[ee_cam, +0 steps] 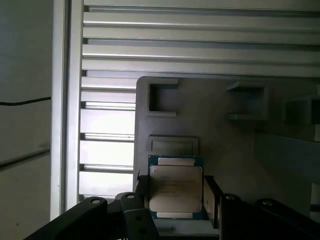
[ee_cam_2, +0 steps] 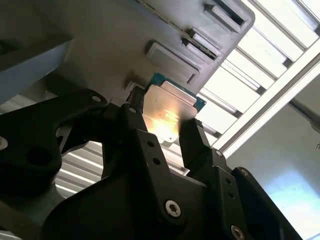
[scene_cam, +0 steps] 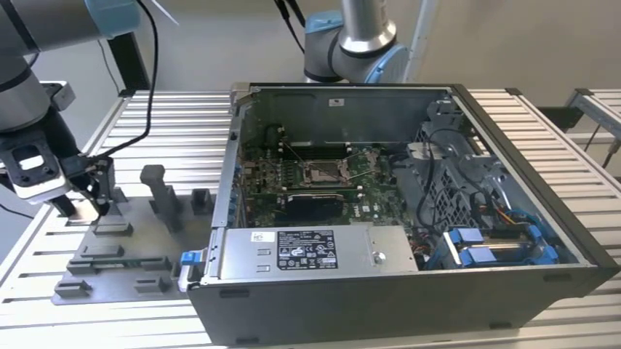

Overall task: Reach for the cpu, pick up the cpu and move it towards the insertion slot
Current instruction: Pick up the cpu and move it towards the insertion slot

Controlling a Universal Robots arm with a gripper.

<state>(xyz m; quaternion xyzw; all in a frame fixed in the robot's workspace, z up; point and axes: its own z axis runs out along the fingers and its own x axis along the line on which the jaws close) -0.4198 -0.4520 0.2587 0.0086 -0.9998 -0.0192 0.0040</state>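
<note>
At the exterior view's left, a grey robot arm (scene_cam: 29, 94) reaches down. Its black gripper (scene_cam: 81, 206) sits low over a grey fixture plate (scene_cam: 116, 254) that carries several upright blocks. The plate lies on a slatted metal table (scene_cam: 174, 123).

In the second wrist view, the two dark fingers (ee_cam_2: 192, 135) are drawn in against opposite edges of the cpu (ee_cam_2: 167, 112), clamping it. The chip's silver top catches a warm glare. In the first wrist view, the cpu (ee_cam: 176, 187) sits square between the fingers, above the plate. It is hard to tell whether it has left the plate.

Further right, well apart from the gripper, stands an open computer case (scene_cam: 524, 240). Inside it, the insertion slot (scene_cam: 323, 172) lies on a green circuit board (scene_cam: 257, 182). Behind the case rises another arm's base (scene_cam: 351, 43).
</note>
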